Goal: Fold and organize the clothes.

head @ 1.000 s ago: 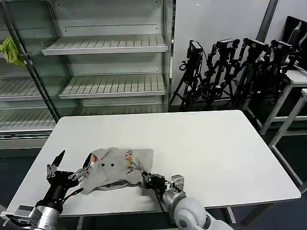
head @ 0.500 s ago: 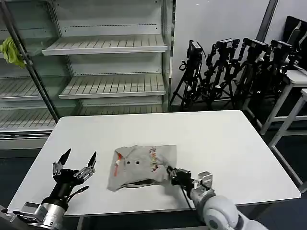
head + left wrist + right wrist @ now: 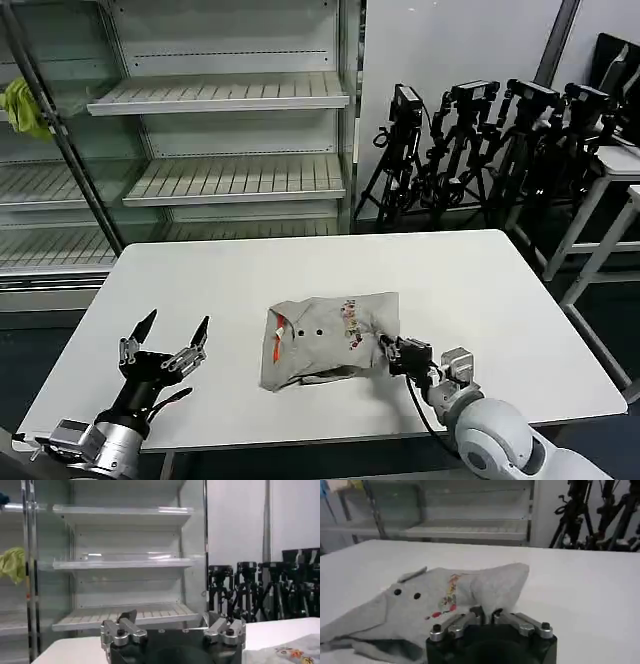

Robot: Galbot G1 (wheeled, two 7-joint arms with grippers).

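White and bare around the one garment on it, the desk (image 3: 470,290) stands before a run of empty slatted shelves (image 3: 220,92), with a cluster of black camera tripods (image 3: 480,140) to the right behind it and one yellow-green cloth (image 3: 22,106) hanging off a shelf upright at far left. I count a single piece of clothing: a light grey T-shirt (image 3: 325,338), bunched into a rough rectangle near the desk's front edge, slightly right of centre. On it I can see a small multicoloured print (image 3: 351,322), too small to read as letters or a logo, a red label (image 3: 277,339) at its left end whose writing I cannot make out, and two dark dots (image 3: 309,332) side by side on the cloth. My right hand (image 3: 392,354) lies low on the desk at the shirt's right end, its fingers (image 3: 470,618) clenched on a fold of the grey fabric; from my right wrist the cloth rises directly out of them and spreads away across the desk. My left hand (image 3: 168,345) is raised above the front left part of the desk, well apart from the shirt, fingers spread wide and gripping nothing.
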